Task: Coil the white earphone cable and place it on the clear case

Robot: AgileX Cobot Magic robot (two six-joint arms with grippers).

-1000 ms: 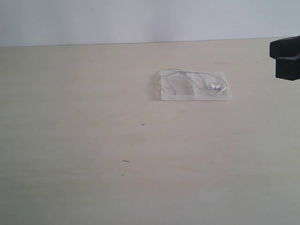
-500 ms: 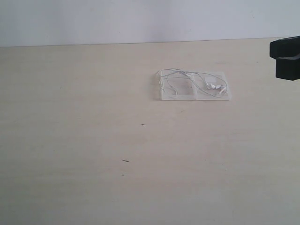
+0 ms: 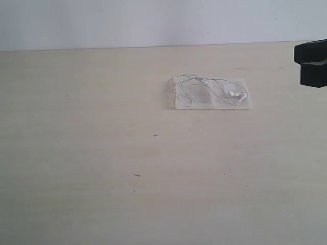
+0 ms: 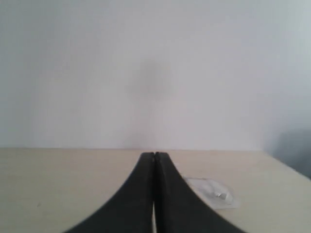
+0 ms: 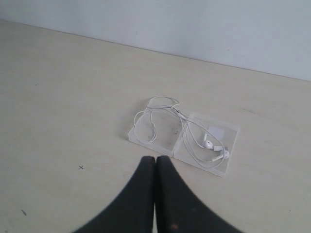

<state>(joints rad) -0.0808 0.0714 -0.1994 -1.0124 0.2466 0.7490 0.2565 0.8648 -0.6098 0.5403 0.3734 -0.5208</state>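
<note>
Just a pale, wood-look bench (image 3: 92, 204) up against a plain white wall (image 3: 153, 20), couple of tiny dark specks (image 3: 137, 175) on the top.

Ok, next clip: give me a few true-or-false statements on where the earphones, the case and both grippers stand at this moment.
1. The white earphone cable lies in loose loops on the clear case. True.
2. The right gripper is holding the cable. False: it is shut on nothing and apart from the cable.
3. Both earbuds lie on the same half of the case. True.
4. The left gripper has its jaws wide open. False: they are shut together.
5. The case is folded shut. False: it lies opened flat, its two halves side by side.
</note>
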